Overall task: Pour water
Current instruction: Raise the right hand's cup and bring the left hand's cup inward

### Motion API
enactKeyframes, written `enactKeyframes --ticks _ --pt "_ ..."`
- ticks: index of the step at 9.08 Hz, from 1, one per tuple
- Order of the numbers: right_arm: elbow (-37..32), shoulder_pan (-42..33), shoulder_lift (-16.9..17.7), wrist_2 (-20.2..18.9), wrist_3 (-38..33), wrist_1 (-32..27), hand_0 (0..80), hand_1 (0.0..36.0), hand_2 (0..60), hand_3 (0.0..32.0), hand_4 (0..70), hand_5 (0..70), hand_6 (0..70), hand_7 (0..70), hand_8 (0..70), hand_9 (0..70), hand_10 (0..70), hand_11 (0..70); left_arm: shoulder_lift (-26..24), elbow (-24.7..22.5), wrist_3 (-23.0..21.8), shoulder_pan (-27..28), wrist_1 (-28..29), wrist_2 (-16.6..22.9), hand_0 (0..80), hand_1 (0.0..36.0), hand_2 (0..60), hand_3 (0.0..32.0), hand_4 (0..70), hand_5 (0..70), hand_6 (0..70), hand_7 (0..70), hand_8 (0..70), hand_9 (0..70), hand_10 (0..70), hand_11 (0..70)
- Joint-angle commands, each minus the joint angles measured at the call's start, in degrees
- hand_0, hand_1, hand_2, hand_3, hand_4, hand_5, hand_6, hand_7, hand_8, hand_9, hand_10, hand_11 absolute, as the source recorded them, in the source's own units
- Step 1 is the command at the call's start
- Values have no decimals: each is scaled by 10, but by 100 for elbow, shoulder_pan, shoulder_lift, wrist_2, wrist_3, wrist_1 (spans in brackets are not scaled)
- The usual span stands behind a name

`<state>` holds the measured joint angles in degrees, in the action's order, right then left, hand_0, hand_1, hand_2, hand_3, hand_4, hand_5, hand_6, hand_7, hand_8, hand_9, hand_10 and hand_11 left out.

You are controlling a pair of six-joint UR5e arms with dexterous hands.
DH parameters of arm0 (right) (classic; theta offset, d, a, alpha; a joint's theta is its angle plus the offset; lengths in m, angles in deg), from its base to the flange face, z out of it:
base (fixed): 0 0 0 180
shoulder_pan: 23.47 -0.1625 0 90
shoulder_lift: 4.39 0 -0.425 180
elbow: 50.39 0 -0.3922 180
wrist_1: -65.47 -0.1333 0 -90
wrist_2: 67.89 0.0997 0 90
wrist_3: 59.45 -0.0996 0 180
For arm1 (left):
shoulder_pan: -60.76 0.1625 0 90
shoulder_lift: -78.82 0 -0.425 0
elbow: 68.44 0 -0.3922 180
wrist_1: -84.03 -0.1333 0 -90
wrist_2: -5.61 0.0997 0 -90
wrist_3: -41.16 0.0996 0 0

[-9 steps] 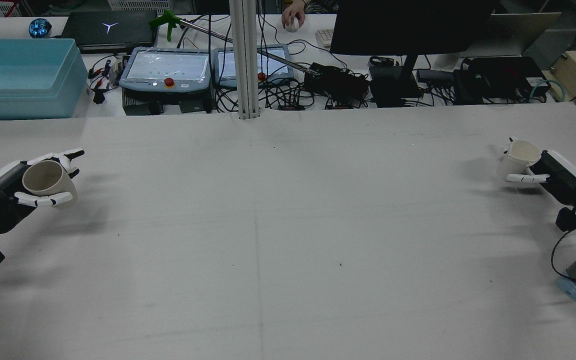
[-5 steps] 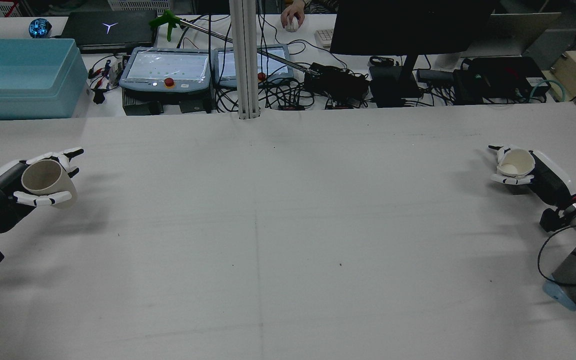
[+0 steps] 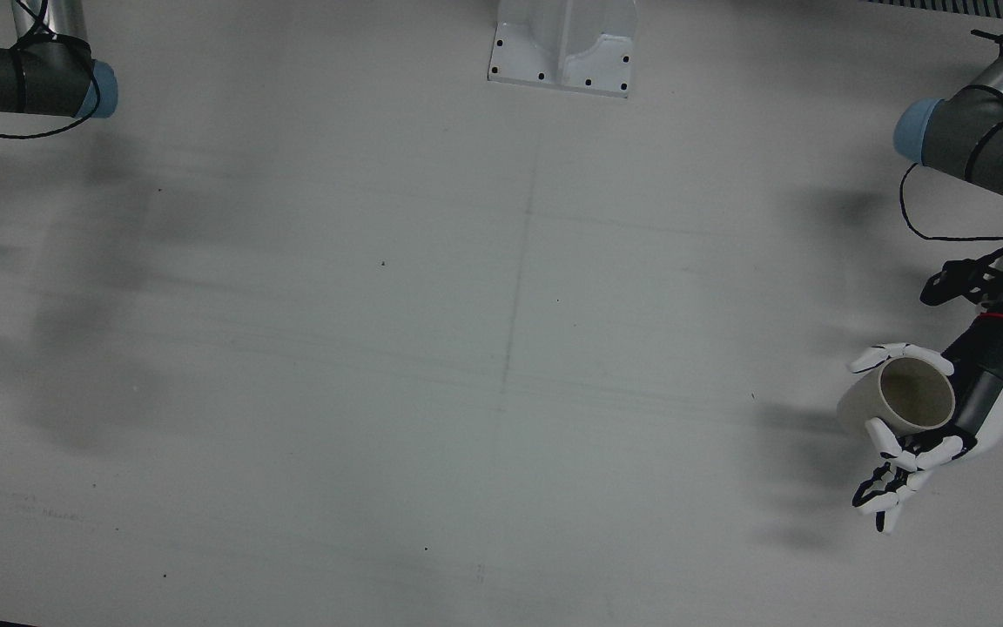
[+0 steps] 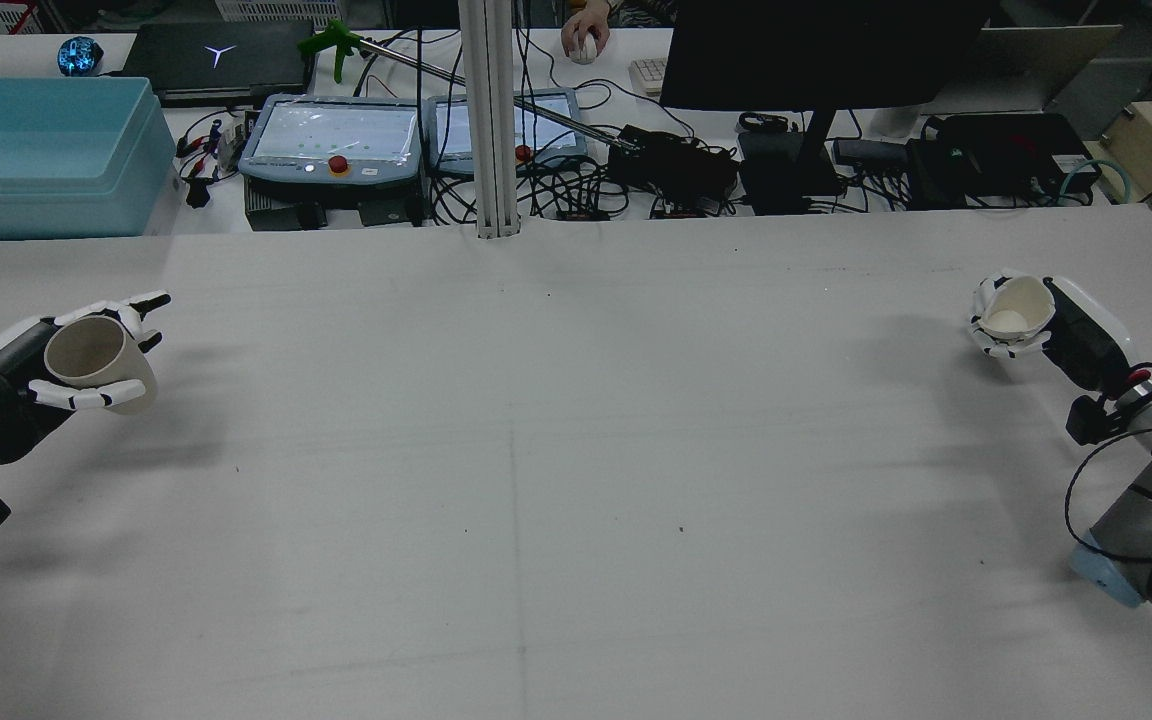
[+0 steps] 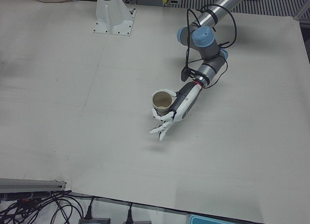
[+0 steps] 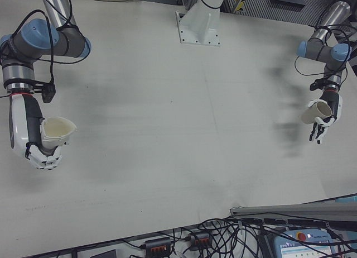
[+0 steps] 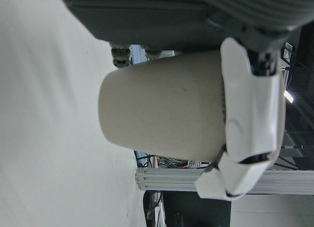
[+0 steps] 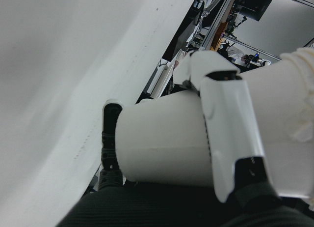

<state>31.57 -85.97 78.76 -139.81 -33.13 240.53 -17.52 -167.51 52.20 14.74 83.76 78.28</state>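
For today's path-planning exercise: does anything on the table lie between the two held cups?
Nothing visible does. The left hand holds one cup, the right hand the other cup; the table between is bare.

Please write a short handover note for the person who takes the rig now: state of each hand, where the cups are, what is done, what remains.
Left hand: shut on the beige cup, held above the table's left edge, mouth up.
Right hand: shut on the white cup, lifted near the right edge.
Done: both cups are grasped and lifted.
Left: bring the cups together over the middle and pour. They are far apart now. Which cup holds water cannot be told.
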Motion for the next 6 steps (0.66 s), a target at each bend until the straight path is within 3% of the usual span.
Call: enactKeyframes --ticks 1,2,3,4,6 --pt "2151 -412 -96 -24 -22 2157 800 360 600 0 251 700 383 516 299 409 248 395 -612 -436 13 135 -840 132 773 360 600 0 340 700 80 194 6 24 38 91" --pt "2496 -664 -532 -24 -31 2764 800 360 600 0 259 700 397 524 301 409 256 405 -1032 -394 21 380 -1208 238 791 360 600 0 338 700 82 196 6 25 35 88" --pt "2587 -902 -885 -181 -22 3031 800 360 600 0 272 700 443 579 320 428 297 457 -1227 -350 48 644 -1351 239 777 360 600 0 335 700 83 195 6 25 33 84" --pt "2814 -956 -1167 -226 48 3312 800 360 600 0 300 700 483 636 346 457 330 500 -1377 -288 48 916 -1379 230 708 360 600 0 330 700 81 188 6 23 32 80" --pt "3149 -774 -2079 -165 1595 3727 800 360 600 0 320 700 513 673 368 475 344 526 -2069 220 56 1357 -1361 230 666 360 600 0 337 700 89 191 7 24 35 83"
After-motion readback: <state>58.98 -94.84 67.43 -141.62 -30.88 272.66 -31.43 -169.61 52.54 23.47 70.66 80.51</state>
